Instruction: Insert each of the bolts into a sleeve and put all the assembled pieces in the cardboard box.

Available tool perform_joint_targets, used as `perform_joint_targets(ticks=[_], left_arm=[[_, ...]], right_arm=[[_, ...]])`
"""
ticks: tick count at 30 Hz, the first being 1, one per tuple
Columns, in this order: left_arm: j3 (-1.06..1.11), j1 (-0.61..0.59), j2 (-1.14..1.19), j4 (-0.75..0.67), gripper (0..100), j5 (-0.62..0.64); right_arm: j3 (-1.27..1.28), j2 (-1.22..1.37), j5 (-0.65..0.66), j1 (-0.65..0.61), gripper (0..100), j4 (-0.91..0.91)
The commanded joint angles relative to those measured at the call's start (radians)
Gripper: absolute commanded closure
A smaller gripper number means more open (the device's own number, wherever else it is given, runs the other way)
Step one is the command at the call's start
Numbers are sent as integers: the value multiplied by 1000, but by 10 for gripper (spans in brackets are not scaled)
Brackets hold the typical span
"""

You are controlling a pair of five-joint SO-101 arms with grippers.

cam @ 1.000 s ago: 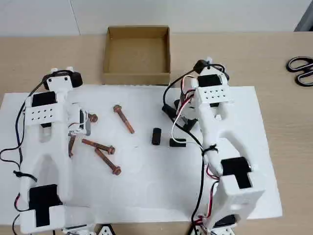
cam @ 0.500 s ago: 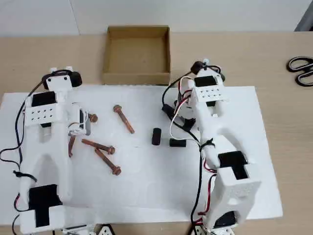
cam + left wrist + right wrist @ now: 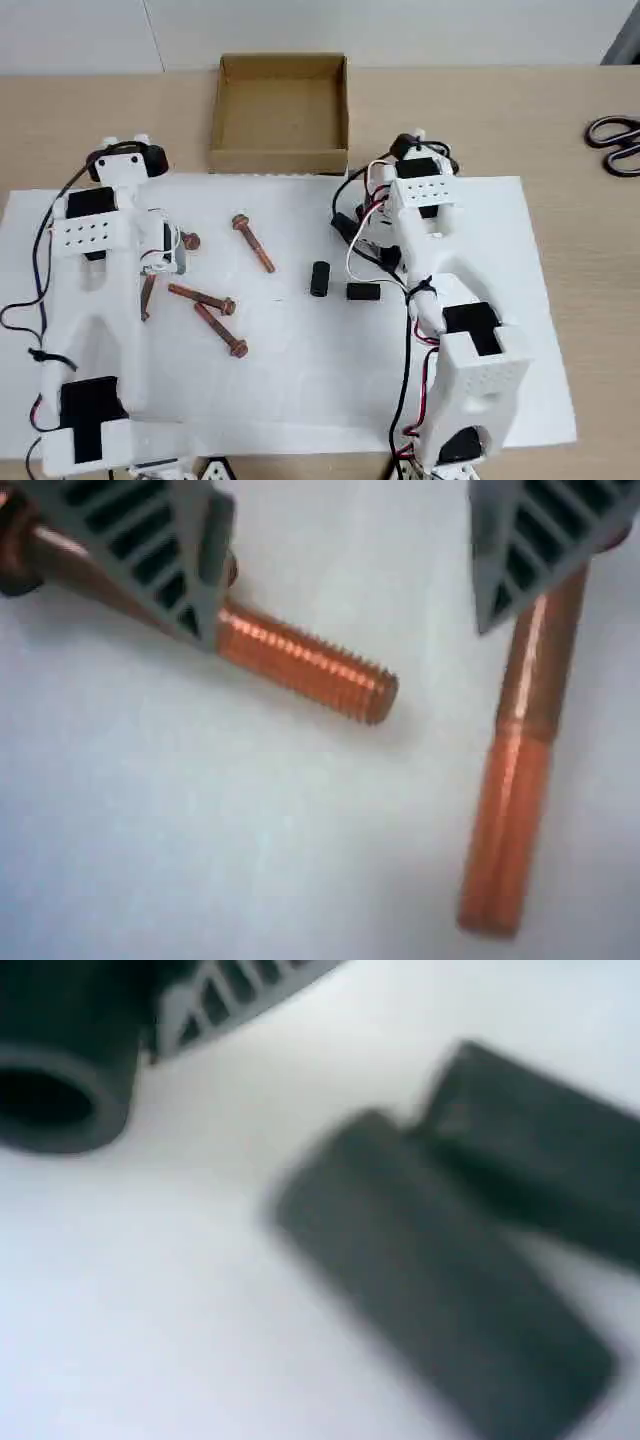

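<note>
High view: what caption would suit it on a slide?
Left arm near bolts, right arm near sleeves, on a white sheet; cardboard box beyond.

White blocky arm shells (image 3: pixel 95 290), black motors (image 3: pixel 88 405), red, black and white cables (image 3: pixel 352 260), left tool (image 3: pixel 342 638) fingers (image 3: pixel 150 550) seemingly grey, ribbed.

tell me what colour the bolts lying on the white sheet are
The threaded metal bolts are a shiny copper-orange; the left wrist view shows it best.
</note>
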Motion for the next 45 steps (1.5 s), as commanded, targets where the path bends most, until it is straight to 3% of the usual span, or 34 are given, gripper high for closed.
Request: perform_joint_targets(ticks=[1,7,10,13,19,25,27,34,45], left_arm=[[27,5,-5,-38,836,0],[90,5,-9,-75,836,0],[73,9,-17,-69,837,0],[-2,9,-17,-6,854,-2],[-237,14,-15,133,985,0],[-326,95,-6,164,989,3],[-326,110,-5,141,988,58],[-326,115,-3,81,924,428],[-371,244,244,15,899,482]], right_arm=[[-20,-4,6,-10,998,-8],[-23,-18,9,-5,996,13],[-72,-90,5,-12,996,133],[-84,-163,9,-4,996,188],[-84,-239,11,13,996,274],[-83,-240,11,39,996,337],[-83,-240,9,51,996,344],[-35,-246,9,116,996,343],[17,-248,9,139,996,343]])
